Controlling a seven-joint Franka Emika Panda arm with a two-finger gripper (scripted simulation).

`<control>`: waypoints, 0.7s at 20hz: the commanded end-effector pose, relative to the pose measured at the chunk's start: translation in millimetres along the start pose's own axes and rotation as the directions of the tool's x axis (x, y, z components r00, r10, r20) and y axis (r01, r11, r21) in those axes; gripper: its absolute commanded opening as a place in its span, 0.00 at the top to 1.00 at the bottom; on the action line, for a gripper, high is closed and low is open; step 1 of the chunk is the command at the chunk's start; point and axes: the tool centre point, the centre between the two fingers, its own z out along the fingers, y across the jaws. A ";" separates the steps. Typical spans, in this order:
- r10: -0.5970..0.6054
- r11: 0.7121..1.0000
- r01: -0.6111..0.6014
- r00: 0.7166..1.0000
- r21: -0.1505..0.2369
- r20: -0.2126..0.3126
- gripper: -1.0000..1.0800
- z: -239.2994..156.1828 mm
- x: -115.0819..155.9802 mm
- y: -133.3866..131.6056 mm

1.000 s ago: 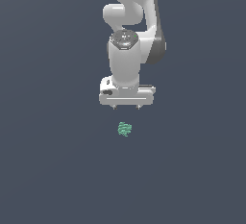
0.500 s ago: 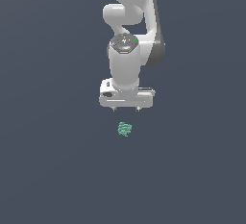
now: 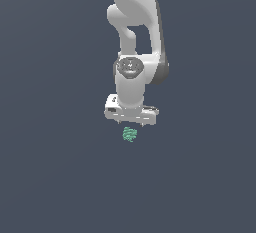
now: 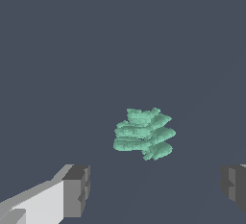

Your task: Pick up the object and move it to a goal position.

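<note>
Hanging straight down from the white arm [image 3: 134, 37], the hand [image 3: 131, 125] sits just above the object [image 3: 130, 135] in the exterior view, its wide white body spanning more than the object's width. In the wrist view the two dark grey fingers [image 4: 77, 189] stand far apart at opposite sides of the picture, with bare ground between them; they are spread wide, grip nothing and touch nothing. The object [image 4: 143, 133] lies in the gap's line but beyond the fingertips, apart from both, a little nearer the finger that carries the white link.

It is a small teal-green lump with a knobbly look, built of stacked, ridged layers. In the wrist view those ridges run roughly along the line joining the two fingers, slightly slanted, while the stack itself rises across that line. Its outline is close to square, so a clear long axis is hard to name; the exterior view shows it only as a compact blob, too small to read a direction.

It rests on a plain dark blue-grey surface [image 3: 50, 167] that fills both pictures with no visible edge. Nothing else stands near the object, so there is open room on every side of it, toward the exterior view's left and right alike.
</note>
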 end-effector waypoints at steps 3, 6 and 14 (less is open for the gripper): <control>0.044 0.999 -0.044 0.999 -0.010 -0.002 0.04 20.7 5.1 0.9; 0.059 0.998 -0.059 0.998 -0.014 -0.003 0.04 28.1 6.7 1.3; 0.061 0.998 -0.061 0.998 -0.015 -0.002 0.04 35.8 6.4 1.5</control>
